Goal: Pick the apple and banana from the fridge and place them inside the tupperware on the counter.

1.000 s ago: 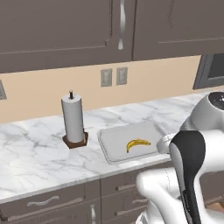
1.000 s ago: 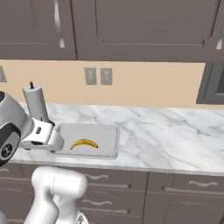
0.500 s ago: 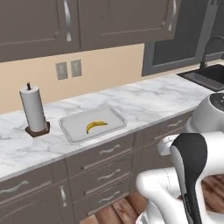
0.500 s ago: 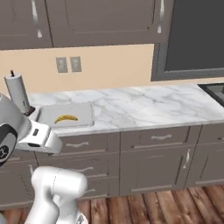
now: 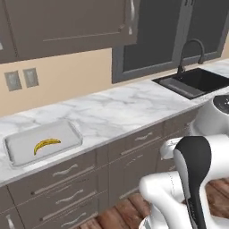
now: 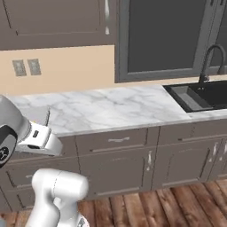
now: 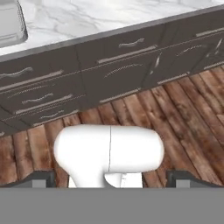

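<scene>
The yellow banana (image 5: pixel 46 144) lies inside the light-grey tupperware (image 5: pixel 42 143) at the left end of the white marble counter (image 5: pixel 116 112). A corner of the tupperware (image 7: pixel 11 24) sits at the hand view's top left, with the counter (image 7: pixel 87 17) beside it. My gripper (image 7: pixel 112 178) is open, nothing held between its fingertips (image 7: pixel 43 178), and it looks down at the lower cabinets and floor, well away from the tupperware. The apple and the fridge are out of view.
A black sink (image 5: pixel 192 82) with a dark faucet (image 5: pixel 188 49) is set into the counter at the right, also sink (image 6: pixel 204 95). Dark brown drawers with silver handles (image 6: pixel 117 139) run under the counter. Wooden floor (image 7: pixel 183 109) lies in front of them.
The whole picture has slid left: the base has turned to the right. The paper-towel roll has left the views and the sink has come in. The banana stays in the tupperware.
</scene>
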Motion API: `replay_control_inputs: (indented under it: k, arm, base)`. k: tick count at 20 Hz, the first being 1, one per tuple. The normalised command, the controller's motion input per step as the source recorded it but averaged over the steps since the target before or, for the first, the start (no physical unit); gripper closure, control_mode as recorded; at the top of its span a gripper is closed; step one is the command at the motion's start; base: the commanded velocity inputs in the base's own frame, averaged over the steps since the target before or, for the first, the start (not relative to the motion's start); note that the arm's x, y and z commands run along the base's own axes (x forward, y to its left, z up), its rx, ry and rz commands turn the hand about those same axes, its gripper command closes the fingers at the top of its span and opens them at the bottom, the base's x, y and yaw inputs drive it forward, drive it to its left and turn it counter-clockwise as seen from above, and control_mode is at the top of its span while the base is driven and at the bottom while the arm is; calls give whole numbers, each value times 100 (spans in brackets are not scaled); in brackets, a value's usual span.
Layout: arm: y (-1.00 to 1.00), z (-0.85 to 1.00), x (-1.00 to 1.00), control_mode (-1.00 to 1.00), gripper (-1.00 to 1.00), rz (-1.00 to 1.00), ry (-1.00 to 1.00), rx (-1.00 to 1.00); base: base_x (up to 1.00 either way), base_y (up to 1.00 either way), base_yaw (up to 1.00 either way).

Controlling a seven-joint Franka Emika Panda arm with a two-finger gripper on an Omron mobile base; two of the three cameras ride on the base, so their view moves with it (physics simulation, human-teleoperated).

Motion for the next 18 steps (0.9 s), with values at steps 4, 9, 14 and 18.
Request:
replay_control_inputs:
  k: [4,9,14,18]
  arm:
    - [0,0,0,100,-100,0,0,0]
    - [0,0,0,100,-100,0,0,0]
    - [0,0,0,100,-100,0,0,0]
    - [0,0,0,100,-100,0,0,0]
  base:
    - [51,-83,-58]
    - [52,-71,-79]
    - [65,-58,-69]
    - [76,-52,-45]
